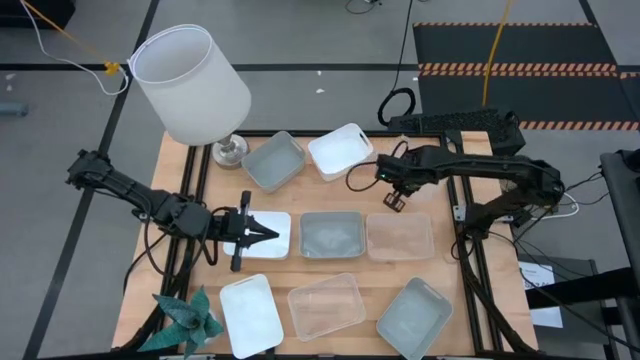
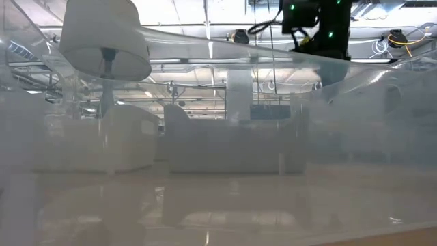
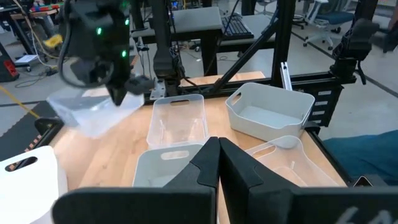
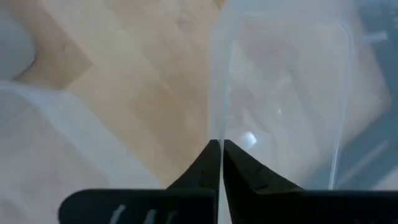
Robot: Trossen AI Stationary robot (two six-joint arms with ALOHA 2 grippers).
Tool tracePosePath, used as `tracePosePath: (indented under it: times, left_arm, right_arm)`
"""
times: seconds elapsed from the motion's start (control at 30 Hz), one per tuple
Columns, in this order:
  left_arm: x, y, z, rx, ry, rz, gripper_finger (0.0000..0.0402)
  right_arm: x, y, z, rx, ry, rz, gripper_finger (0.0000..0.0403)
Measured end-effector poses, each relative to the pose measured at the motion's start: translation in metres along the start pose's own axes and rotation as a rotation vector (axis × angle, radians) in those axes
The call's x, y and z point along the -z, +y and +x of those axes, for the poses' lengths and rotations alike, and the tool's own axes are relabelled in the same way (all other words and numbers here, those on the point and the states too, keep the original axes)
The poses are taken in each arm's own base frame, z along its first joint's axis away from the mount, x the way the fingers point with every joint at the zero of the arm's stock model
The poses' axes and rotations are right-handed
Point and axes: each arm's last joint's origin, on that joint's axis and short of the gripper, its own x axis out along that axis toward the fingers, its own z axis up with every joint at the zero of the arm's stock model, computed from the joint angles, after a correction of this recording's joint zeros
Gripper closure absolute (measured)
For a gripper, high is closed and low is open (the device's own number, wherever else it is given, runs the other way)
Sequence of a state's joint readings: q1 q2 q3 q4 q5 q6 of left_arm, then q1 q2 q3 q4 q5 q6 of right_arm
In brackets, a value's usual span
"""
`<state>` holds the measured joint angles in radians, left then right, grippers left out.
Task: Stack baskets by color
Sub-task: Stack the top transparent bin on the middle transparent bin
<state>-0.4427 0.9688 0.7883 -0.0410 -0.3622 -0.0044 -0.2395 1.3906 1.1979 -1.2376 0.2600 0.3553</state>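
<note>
No legible text, labels, brand marks, numbers or signs in any view.
</note>
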Motion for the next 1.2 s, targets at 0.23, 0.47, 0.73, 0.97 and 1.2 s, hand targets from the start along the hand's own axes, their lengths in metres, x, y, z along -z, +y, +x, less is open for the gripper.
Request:
tracePosePath:
  times: [0.23,0.47,0.73,0.97,1.2]
  left_arm:
    - [0.0,0.0,0.0,-0.003,0.0,0.002,0.0392]
    - [0.0,0.0,0.0,-0.004,0.0,-0.001,0.0392]
    - [0.0,0.0,0.0,-0.005,0.0,-0.001,0.0392]
    - [0.0,0.0,0.0,-0.005,0.0,-0.001,0.0392]
    - [0.0,0.0,0.0,-0.005,0.0,-0.001,0.0392]
  right_arm:
    - [0.007,0.005,-0.051,-0.006,-0.009,-0.075,0.0402]
    - [0.018,0.017,-0.086,-0.03,-0.048,-0.189,0.0402]
    - [0.033,0.037,-0.106,-0.066,-0.092,-0.262,0.0403]
    - [0.05,0.055,-0.117,-0.139,-0.106,-0.374,0.0403]
    - [0.066,0.068,-0.138,-0.195,-0.171,-0.481,0.0403]
